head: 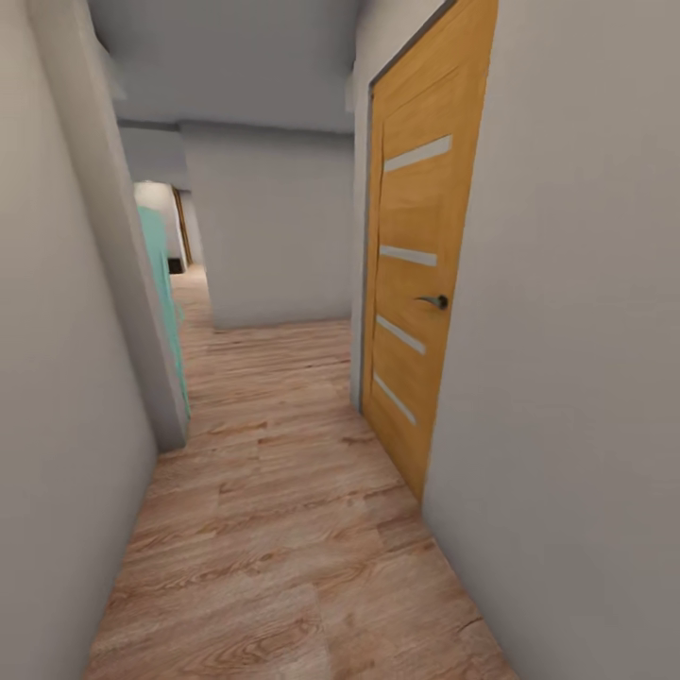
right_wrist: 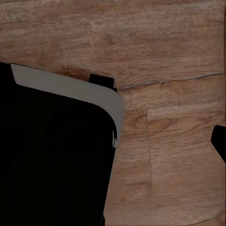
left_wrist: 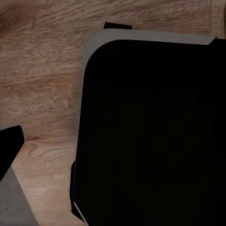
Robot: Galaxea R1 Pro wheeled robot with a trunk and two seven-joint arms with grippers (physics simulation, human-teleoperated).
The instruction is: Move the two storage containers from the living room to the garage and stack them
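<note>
A narrow hallway with a light wood-plank floor [head: 283, 529] runs from the bottom of the head view toward its centre, where a plain grey wall [head: 274, 227] closes it off and the passage bends toward the upper left. At the right of the frame stands a closed wood-panelled door [head: 416, 283], honey-coloured, with four pale horizontal strips and a dark lever handle [head: 434, 301] at mid-height. Grey walls flank the planks on both sides, and a teal panel [head: 161, 283] shows behind the wall edge at the left. Far back at upper left, a lit opening [head: 179, 247] leads to further planks. In the left wrist view, a large black body with a rounded corner and a grey rim [left_wrist: 155, 132] covers the right side of the picture above brown planks. The right wrist view shows a like black body with a grey rim [right_wrist: 52, 155] at lower left, planks beyond. Whether either pincer is open or closed cannot be told.
</note>
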